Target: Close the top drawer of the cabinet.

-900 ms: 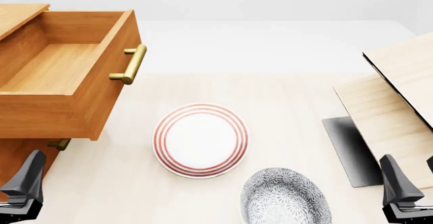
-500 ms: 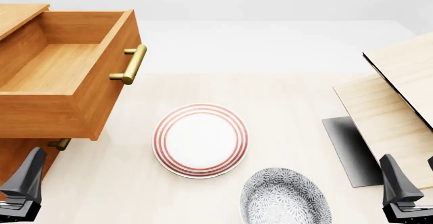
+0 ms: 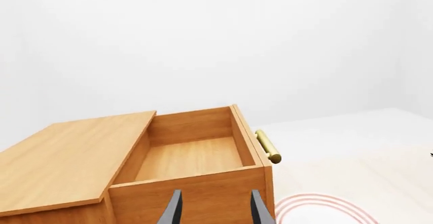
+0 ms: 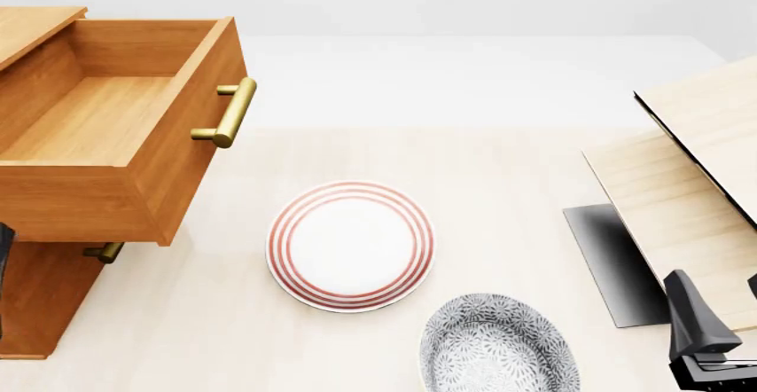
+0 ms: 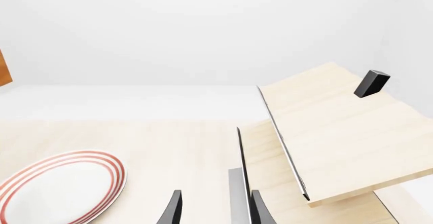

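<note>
The orange-brown cabinet (image 4: 35, 299) stands at the table's left. Its top drawer (image 4: 95, 126) is pulled far out toward the table's middle and is empty inside, and the brass handle (image 4: 225, 113) is on its front. My left gripper (image 3: 216, 211) is open and holds nothing. It sits well short of the drawer's side wall (image 3: 189, 193). In the front view only a dark sliver of it (image 4: 3, 268) shows at the left edge. At the lower right, my right gripper (image 4: 710, 339) is open and empty, far from the cabinet.
A red-ringed white plate (image 4: 350, 246) lies mid-table just right of the drawer front. A grey patterned plate (image 4: 499, 346) sits nearer the front. A pale wood box structure (image 4: 686, 188) and a dark slab (image 4: 615, 263) fill the right side. A lower drawer handle (image 4: 105, 252) shows under the open drawer.
My left gripper has moved left and up, out of the front view's bottom-left corner, so only a sliver remains at the edge. The right gripper and the drawer are unmoved.
</note>
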`<state>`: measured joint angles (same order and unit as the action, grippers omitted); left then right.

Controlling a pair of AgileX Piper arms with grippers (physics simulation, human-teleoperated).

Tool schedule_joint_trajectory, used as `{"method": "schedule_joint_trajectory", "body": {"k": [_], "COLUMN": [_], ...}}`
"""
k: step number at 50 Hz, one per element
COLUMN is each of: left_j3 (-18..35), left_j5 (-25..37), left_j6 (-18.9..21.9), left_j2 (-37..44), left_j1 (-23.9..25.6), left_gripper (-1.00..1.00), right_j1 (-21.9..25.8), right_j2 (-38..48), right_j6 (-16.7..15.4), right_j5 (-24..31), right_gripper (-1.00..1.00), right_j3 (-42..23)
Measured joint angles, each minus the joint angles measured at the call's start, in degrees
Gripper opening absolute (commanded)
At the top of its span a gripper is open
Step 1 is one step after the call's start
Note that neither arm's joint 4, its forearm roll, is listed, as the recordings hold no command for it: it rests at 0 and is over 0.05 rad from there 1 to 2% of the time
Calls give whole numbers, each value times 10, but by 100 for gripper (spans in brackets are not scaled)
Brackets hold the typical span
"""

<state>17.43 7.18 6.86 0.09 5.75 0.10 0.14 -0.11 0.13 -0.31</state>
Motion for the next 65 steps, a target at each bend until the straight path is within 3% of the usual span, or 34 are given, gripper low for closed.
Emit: {"method": "schedule_joint_trajectory", "body": {"k": [12, 28, 65], "left_j3": [70, 168, 409], "left_j5": [11, -15, 48], "left_j6": [11, 26, 93], "left_j2": [28, 137, 377], "left_j1": [29, 88, 208], "left_gripper": [100, 100, 100], "right_j1": [0, 0, 0], "right_j2": [0, 0, 0], "right_j6": [0, 0, 1], "right_j5": [0, 1, 1], "right_gripper": [100, 100, 100], "right_j3": [0, 0, 0]}}
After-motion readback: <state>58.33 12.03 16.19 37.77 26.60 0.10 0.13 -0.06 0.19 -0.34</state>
